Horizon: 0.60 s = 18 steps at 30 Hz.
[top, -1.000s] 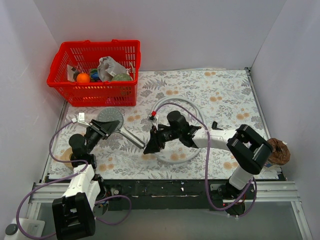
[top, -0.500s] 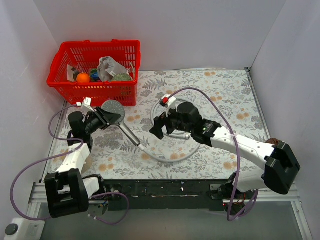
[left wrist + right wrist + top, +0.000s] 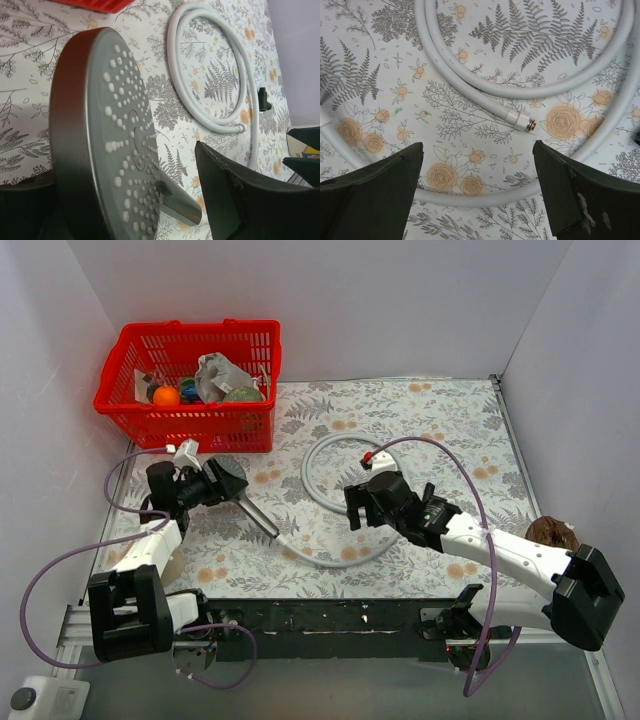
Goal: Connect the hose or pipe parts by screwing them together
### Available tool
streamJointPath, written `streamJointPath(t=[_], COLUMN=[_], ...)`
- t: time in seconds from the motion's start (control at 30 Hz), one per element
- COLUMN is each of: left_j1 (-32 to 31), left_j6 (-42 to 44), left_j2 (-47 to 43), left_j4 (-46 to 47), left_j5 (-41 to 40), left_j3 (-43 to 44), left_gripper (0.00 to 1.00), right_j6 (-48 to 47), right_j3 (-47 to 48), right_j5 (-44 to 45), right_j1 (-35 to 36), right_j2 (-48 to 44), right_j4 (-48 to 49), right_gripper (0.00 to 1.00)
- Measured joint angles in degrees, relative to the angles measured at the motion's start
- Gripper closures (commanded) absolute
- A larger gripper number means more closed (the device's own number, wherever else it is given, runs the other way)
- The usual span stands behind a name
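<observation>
The grey round-faced shower head (image 3: 100,140) stands on edge between the fingers of my left gripper (image 3: 125,165), which is open; a clear gap separates its dotted face from the right finger (image 3: 240,200). From above, my left gripper (image 3: 228,480) covers the head, and the slim metallic handle (image 3: 258,517) slants down to the right, where the whitish hose (image 3: 318,480) runs on from its tip. The hose coils on the floral mat. My right gripper (image 3: 355,510) hangs wide open above the coil (image 3: 470,75), holding nothing. The hose's free end nut (image 3: 522,121) lies just beyond its fingers.
A red basket (image 3: 190,425) with several items stands at the back left, close behind my left gripper. A brown object (image 3: 556,536) sits at the right edge. A small black piece (image 3: 263,98) lies on the mat beside the coil. Purple cables loop around both arms.
My right gripper let go at the handle-hose joint, opened wide and drew back to the right. My left gripper moved down, then opened off the head.
</observation>
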Motion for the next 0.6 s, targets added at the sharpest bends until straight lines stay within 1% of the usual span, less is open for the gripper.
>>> streamJointPath(t=[0.07, 0.17, 0.27, 0.37, 0.4, 0.5, 0.6], left_j1=[-0.1, -0.1, -0.1, -0.2, -0.2, -0.3, -0.2], left_j6=[1.2, 1.8, 1.5, 1.0, 0.8, 0.8, 1.6], left_j2=[1.4, 3.0, 3.3, 3.3, 3.3, 4.2, 4.7], left_j4=[-0.8, -2.0, -1.8, -0.2, -0.1, -0.3, -2.0], left_j5=[-0.2, -0.8, -1.1, -0.5, -0.4, -0.3, -1.2], left_j3=[0.1, 0.0, -0.4, -2.2, -2.8, -3.4, -3.0], left_gripper=[0.32, 0.34, 0.32, 0.17, 0.14, 0.13, 0.04], right_j6=[1.1, 2.0, 2.3, 2.9, 3.1, 3.5, 3.7], right_j3=[-0.2, -0.2, -0.2, -0.2, -0.2, -0.2, -0.2], right_j5=[1.5, 3.0, 3.8, 4.0, 4.1, 4.0, 4.1], right_j1=[0.0, 0.0, 0.0, -0.3, -0.3, -0.3, -0.3], right_j2=[-0.7, -1.7, -2.6, -3.0, -3.0, -3.0, -3.0], right_j4=[-1.6, -2.7, -3.4, -3.5, -3.5, -3.5, -3.5], right_gripper=[0.02, 0.02, 0.02, 0.02, 0.02, 0.02, 0.02])
